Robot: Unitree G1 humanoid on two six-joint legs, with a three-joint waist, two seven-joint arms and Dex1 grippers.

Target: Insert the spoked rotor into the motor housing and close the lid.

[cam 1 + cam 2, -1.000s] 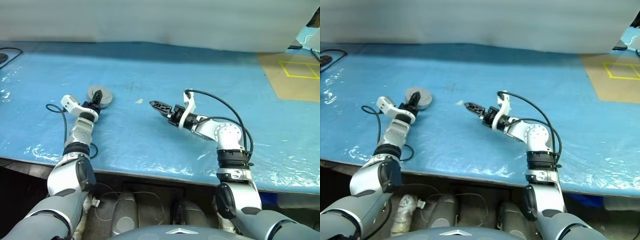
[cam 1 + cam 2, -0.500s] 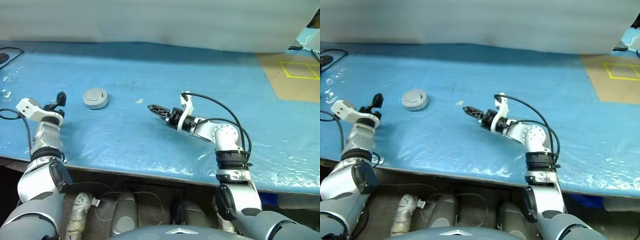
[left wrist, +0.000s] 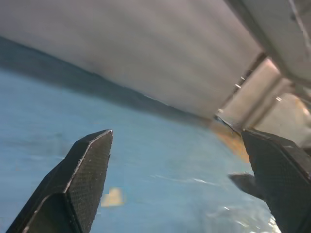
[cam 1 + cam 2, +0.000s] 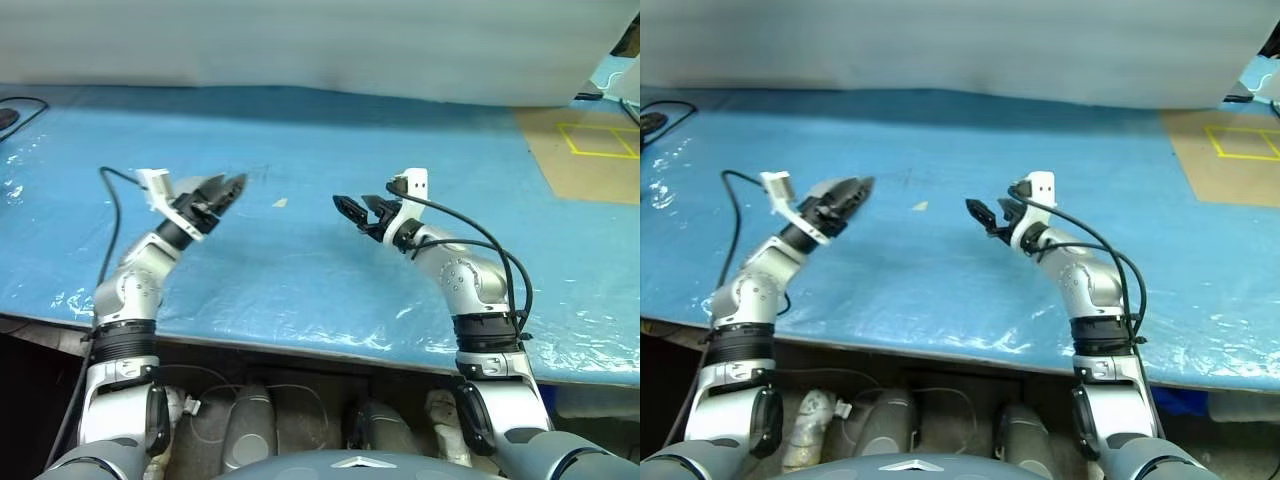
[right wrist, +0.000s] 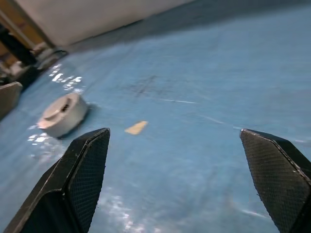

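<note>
The motor housing is a short round silver cylinder with its flat lid on, lying on the blue sheet. In the eye views my raised left hand covers it. The left gripper hangs above the sheet, pointing forward and right, open with nothing between its fingers. To its right the right gripper points back toward it, level and open, also with nothing in it. Both hands are apart from the housing. The spoked rotor is out of view.
A small tan scrap lies on the sheet between the grippers. A brown board with a yellow taped square is at the far right. A black cable lies at the far left. A pale wall closes the back.
My left gripper left the housing, swung out to the left, then came back up and right over it. The right gripper rolled and shifted a little to the right.
</note>
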